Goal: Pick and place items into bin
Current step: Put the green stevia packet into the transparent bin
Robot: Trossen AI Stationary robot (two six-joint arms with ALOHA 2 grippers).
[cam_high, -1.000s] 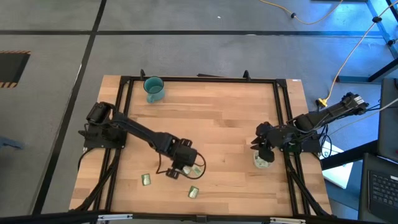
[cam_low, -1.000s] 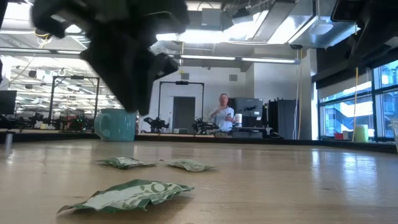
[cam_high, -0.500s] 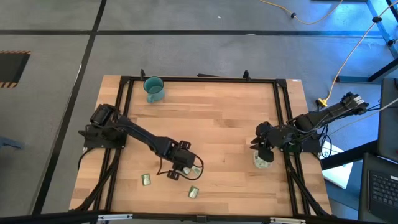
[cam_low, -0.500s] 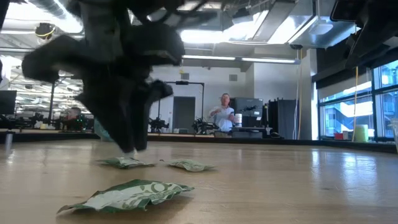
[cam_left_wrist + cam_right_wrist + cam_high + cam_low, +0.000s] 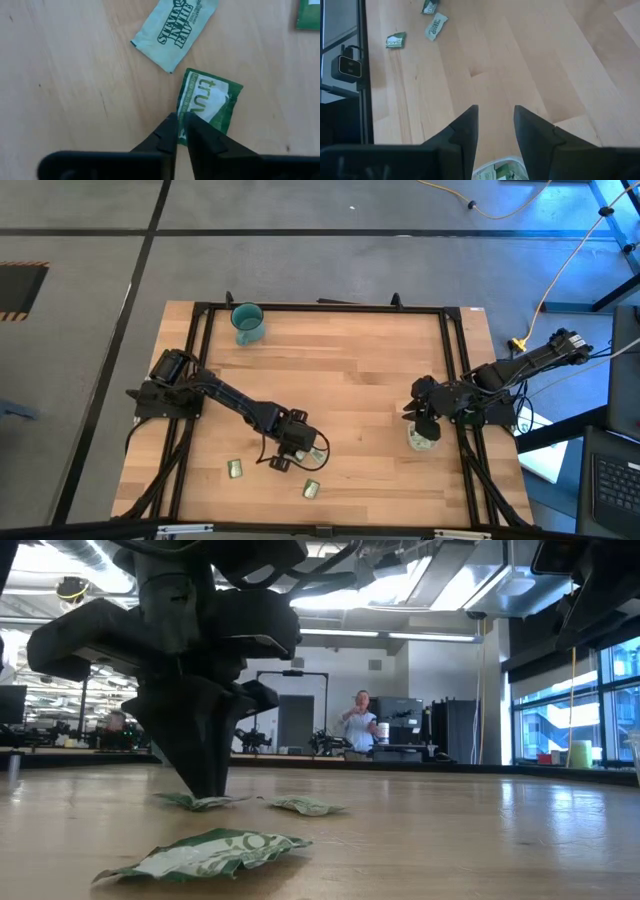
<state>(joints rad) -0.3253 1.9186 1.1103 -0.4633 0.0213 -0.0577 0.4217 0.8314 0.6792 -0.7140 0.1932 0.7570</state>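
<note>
From above, my left claw is low on the bench, down among the loose packets; one packet and another lie nearer the front edge. My right claw hangs over the bin by the right rail. The teal mug is well clear, so no worry there.

At bench height, the left claw's tips meet the wood right at a green packet. If they only catch an edge, I'd expect the packet to slip out on the lift.

Through the left wrist camera, the fingers are pressed nearly together, pinching the edge of the green packet. The pale packet just beside it stays untouched. That thin bite is my main risk.

Through the right wrist camera, the fingers stand spread above the bin, holding nothing. Crowding the bin could block my drop.
</note>
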